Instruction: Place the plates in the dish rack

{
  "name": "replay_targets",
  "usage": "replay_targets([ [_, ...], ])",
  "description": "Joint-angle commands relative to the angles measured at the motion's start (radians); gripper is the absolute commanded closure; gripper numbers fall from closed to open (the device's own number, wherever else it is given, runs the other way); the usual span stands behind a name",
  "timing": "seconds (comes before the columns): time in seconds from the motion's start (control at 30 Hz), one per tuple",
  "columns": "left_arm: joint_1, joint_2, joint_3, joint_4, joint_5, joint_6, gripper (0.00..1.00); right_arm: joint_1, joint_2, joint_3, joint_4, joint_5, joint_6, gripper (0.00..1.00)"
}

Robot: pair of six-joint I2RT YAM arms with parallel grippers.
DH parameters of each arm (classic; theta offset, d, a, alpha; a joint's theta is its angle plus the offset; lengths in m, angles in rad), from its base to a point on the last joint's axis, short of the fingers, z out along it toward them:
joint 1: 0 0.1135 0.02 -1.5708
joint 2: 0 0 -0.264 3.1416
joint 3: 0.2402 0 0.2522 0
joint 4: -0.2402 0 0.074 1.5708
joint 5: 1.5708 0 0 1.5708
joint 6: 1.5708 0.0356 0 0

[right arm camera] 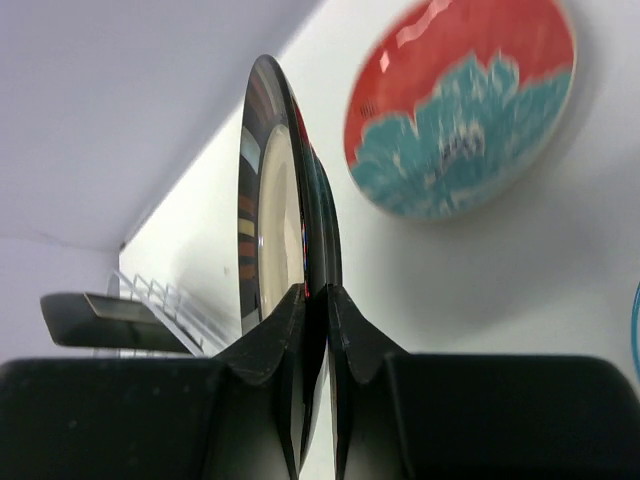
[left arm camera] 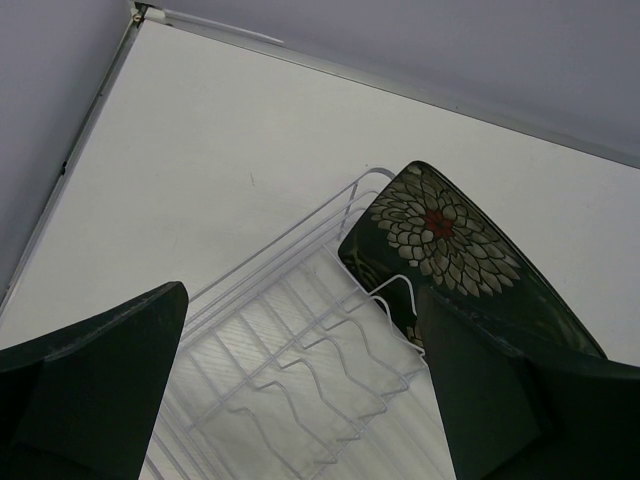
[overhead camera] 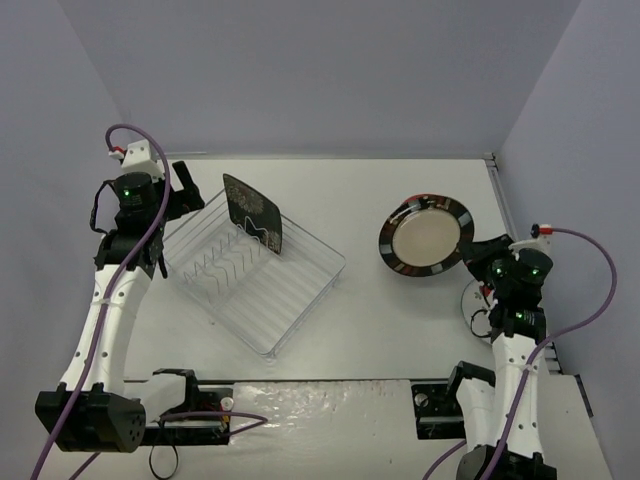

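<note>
The wire dish rack (overhead camera: 285, 295) stands left of centre, and also shows in the left wrist view (left arm camera: 300, 390). The square black floral plate (overhead camera: 252, 212) stands tilted at its far end (left arm camera: 450, 240). My left gripper (overhead camera: 183, 192) is open and empty, just beyond the rack's far left side (left arm camera: 300, 400). My right gripper (overhead camera: 468, 252) is shut on the edge of the round beige plate with the striped rim (overhead camera: 427, 236), holding it on edge above the table (right arm camera: 262, 190). The red-and-teal floral plate (right arm camera: 460, 110) lies on the table beneath it. The small white plate (overhead camera: 474, 300) is mostly hidden under my right arm.
Grey walls close in the table at the back and both sides. A metal rail (overhead camera: 320, 385) with both arm bases runs along the near edge. The rack's tines (left arm camera: 330, 340) stand in rows beside the black plate.
</note>
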Motion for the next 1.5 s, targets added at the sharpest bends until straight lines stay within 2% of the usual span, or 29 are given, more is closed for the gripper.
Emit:
replay_targets([
  [0.0, 0.005, -0.017, 0.061, 0.068, 0.014, -0.001, 0.03, -0.001, -0.029, 0.166, 0.153, 0.088, 0.005, 1.0],
  [0.23, 0.005, 0.012, 0.076, 0.065, 0.051, -0.008, 0.03, 0.033, 0.033, 0.236, 0.412, 0.032, 0.062, 1.0],
  [0.33, 0.005, 0.021, 0.081, 0.071, 0.118, -0.006, 0.03, 0.107, 0.095, 0.307, 0.442, 0.034, 0.046, 1.0],
  [0.43, 0.005, 0.024, 0.077, 0.09, 0.198, -0.009, 0.03, 0.239, 0.184, 0.349, 0.468, 0.042, 0.033, 1.0],
  [0.47, 0.005, 0.027, 0.074, 0.102, 0.227, -0.015, 0.03, 0.239, 0.203, 0.358, 0.472, 0.044, 0.03, 1.0],
  [0.57, 0.003, 0.042, 0.052, 0.186, 0.443, -0.058, 0.03, 0.338, 0.271, 0.396, 0.499, 0.039, 0.04, 1.0],
  [0.67, -0.012, 0.069, -0.003, 0.384, 0.679, -0.152, 0.03, 0.395, 0.327, 0.423, 0.51, 0.0, 0.078, 1.0],
  [0.8, -0.077, 0.137, -0.036, 0.543, 0.833, -0.25, 0.03, 0.429, 0.389, 0.409, 0.575, -0.065, 0.175, 1.0],
  [0.93, -0.18, 0.217, -0.004, 0.55, 0.883, -0.238, 0.03, 0.452, 0.429, 0.376, 0.684, -0.1, 0.272, 1.0],
  [1.17, -0.22, 0.294, 0.004, 0.645, 0.943, -0.302, 0.03, 0.483, 0.467, 0.36, 0.79, -0.139, 0.357, 1.0],
  [1.37, -0.22, 0.264, 0.002, 0.651, 0.934, -0.303, 0.03, 0.587, 0.5, 0.438, 0.704, -0.072, 0.214, 1.0],
  [1.47, -0.22, 0.261, -0.007, 0.671, 0.942, -0.311, 0.03, 0.611, 0.536, 0.451, 0.767, -0.084, 0.244, 1.0],
])
